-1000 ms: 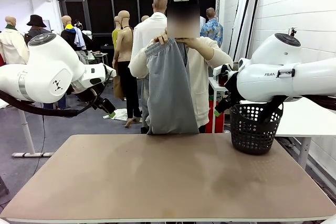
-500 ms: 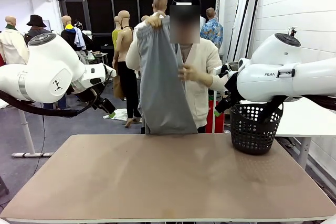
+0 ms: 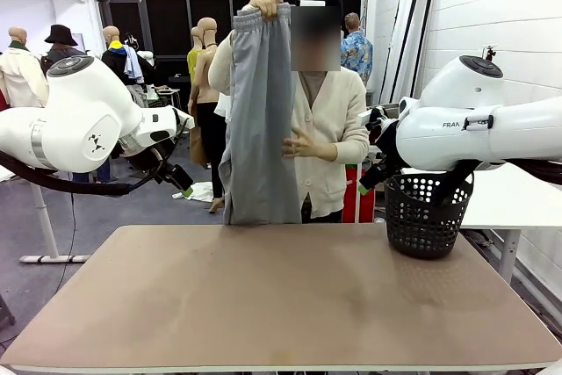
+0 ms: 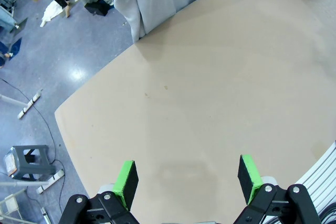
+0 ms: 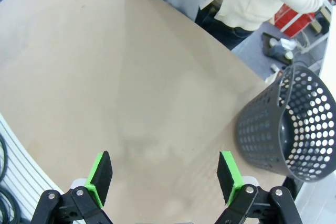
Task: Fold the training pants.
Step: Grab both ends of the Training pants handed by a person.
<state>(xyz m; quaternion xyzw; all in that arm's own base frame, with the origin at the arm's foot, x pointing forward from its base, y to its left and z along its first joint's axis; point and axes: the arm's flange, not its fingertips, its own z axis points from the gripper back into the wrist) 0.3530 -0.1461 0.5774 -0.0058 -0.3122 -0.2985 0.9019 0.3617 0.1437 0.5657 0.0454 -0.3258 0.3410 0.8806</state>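
While the person holds them up, the table spreads in front of me, a wide tan top. At its twelve o'clock edge the training pants hang at full length. The waistband is pinched high in one hand, and the other hand steadies a leg. Whether the hems touch the table I cannot tell. I judge them light, soft and limp, so they will sag and drag. The gathered waistband and the hems look like the firmest places to take. The basket stands at two o'clock. My left gripper and right gripper hover above the table with jaws wide apart, holding nothing.
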